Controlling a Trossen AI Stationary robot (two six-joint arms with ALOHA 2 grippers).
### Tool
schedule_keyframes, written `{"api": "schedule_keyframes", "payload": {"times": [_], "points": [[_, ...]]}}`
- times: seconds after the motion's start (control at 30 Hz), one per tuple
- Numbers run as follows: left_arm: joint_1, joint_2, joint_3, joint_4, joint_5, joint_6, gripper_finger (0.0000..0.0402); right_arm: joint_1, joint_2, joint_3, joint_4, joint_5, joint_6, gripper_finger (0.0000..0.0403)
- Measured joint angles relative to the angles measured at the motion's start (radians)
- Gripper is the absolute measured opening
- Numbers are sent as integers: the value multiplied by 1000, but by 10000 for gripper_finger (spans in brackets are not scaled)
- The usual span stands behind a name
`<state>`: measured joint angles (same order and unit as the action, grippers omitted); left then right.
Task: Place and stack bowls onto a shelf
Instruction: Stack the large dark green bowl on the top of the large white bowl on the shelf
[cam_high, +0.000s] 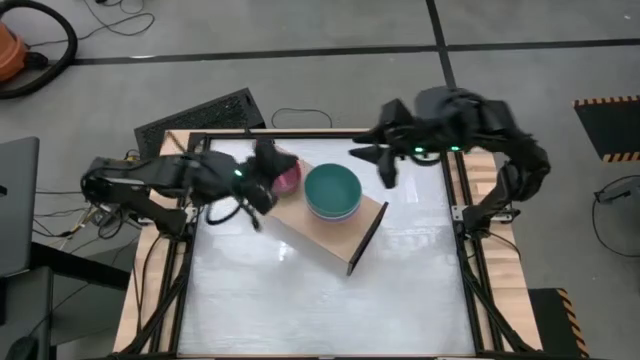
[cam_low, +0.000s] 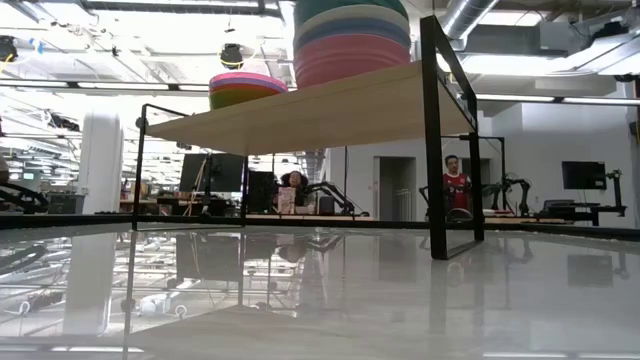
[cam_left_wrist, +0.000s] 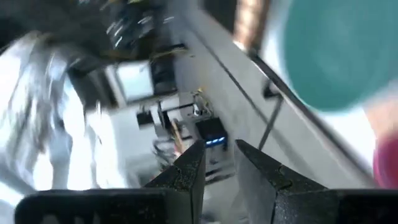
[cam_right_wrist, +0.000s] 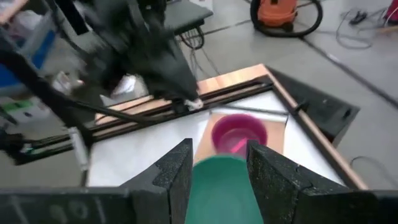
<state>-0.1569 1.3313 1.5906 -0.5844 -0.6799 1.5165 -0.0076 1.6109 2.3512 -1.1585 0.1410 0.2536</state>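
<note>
The light-wood shelf (cam_high: 322, 232) is sitting askew on its black frame. On it are standing two stacks of bowls: a teal-topped stack (cam_high: 332, 189) of larger ones, and beside it a magenta-topped stack (cam_high: 287, 177) of smaller ones.

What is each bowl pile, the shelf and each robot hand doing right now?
Big bowl stack: on the shelf, teal bowl on top.
Small bowl stack: on the shelf, magenta bowl on top.
Shelf: upright on the table.
Left gripper: beside the small stack, jaws slightly apart, empty.
Right gripper: above the big stack, jaws open, empty.
</note>
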Motion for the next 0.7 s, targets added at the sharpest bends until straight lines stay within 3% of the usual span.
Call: {"api": "schedule_keyframes", "payload": {"times": [0.13,0.27,0.43,0.7], "points": [[-12,-46,70,86,-32,-438,73,-2,68,-1,94,-4,-86,169],[-12,-131,132,87,28,-759,73,-2,148,0,185,-10,-155,158],[-12,-243,143,80,129,-987,73,-10,262,0,214,-28,-201,139],[-12,-344,143,-5,254,-1209,73,4,380,-3,254,-19,-229,93]]}}
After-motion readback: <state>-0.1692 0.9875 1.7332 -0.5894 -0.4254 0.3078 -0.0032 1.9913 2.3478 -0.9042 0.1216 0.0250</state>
